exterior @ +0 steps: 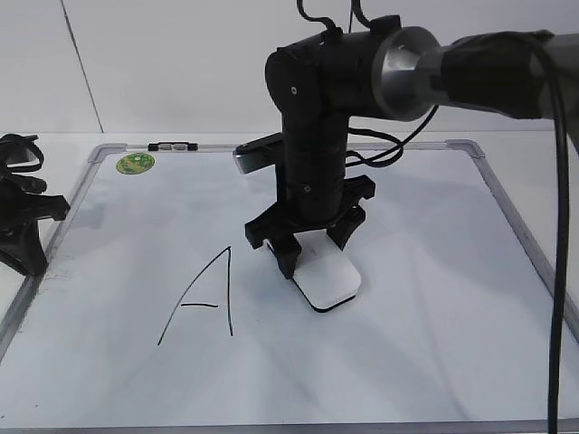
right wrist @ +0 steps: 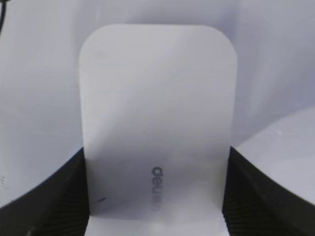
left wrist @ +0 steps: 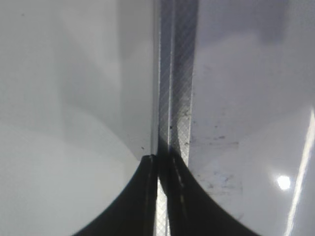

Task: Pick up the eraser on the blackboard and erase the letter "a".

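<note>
Two hands show here, and only the right hand (exterior: 312, 246) is at work. It reaches straight down over the middle of the blackboard (exterior: 434, 362) and is closed on the eraser (exterior: 327, 280), one dark finger against each long side of the white block. In the right wrist view the eraser (right wrist: 157, 123) fills the gap between the ribbed fingers (right wrist: 49, 196) — its top faces the camera, with small grey lettering near the grasped end. In the exterior view the eraser's near end lies low at the board surface, its dark underside showing as a thin edge; whether it presses on the board or hangs just above it I cannot tell.

Left of the eraser, apart from it, stands a large angular capital "A" (exterior: 204, 298) in thin black marker. No small letter "a" can be made out in any view; the spot under the eraser is hidden.

At the far left corner of the board sits a round green sticker (exterior: 136, 163), and just to its right a small black-and-white clip (exterior: 172, 146) rests on the grey frame.

The left hand (exterior: 23, 212) sits at the left edge of the board. In the left wrist view its fingers (left wrist: 147, 201) are nearly together — a narrow slit between them, holding nothing — over the board's frame (left wrist: 177, 98).
</note>
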Tool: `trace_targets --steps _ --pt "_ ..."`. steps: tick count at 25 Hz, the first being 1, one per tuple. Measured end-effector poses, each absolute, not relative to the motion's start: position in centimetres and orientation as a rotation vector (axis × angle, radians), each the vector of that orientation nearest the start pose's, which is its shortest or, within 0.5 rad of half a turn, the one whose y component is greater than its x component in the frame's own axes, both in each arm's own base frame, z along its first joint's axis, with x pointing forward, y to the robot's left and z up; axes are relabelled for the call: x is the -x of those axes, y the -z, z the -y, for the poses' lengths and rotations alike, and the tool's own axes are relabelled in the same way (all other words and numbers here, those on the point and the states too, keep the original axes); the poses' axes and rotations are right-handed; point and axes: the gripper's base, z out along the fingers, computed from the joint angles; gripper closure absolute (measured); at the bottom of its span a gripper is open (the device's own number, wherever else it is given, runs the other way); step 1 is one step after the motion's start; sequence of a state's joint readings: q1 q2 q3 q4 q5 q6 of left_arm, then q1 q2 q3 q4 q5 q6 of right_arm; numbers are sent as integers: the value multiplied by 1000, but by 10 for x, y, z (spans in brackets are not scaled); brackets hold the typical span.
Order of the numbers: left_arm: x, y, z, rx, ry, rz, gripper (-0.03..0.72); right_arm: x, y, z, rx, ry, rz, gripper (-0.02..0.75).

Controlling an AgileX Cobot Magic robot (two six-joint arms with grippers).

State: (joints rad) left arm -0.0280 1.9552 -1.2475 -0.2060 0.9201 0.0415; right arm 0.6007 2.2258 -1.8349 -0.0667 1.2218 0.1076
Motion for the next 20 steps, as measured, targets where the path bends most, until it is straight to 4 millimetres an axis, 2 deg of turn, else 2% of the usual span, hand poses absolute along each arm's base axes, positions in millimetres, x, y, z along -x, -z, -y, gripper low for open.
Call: trace_targets --steps 9,13,16,20 --pt "-361 -153 25 80 257 -3099 671 -394 -179 -223 667 70 -3005 214" --pt "-361 -153 25 80 257 -3099 671 -397 -182 -217 647 83 -2998 214" --pt "-361 -153 25 80 257 -3099 672 -395 -198 -215 636 81 -2963 214" --pt "-361 -153 25 80 257 -3099 671 -391 -233 -209 576 81 -2891 214"
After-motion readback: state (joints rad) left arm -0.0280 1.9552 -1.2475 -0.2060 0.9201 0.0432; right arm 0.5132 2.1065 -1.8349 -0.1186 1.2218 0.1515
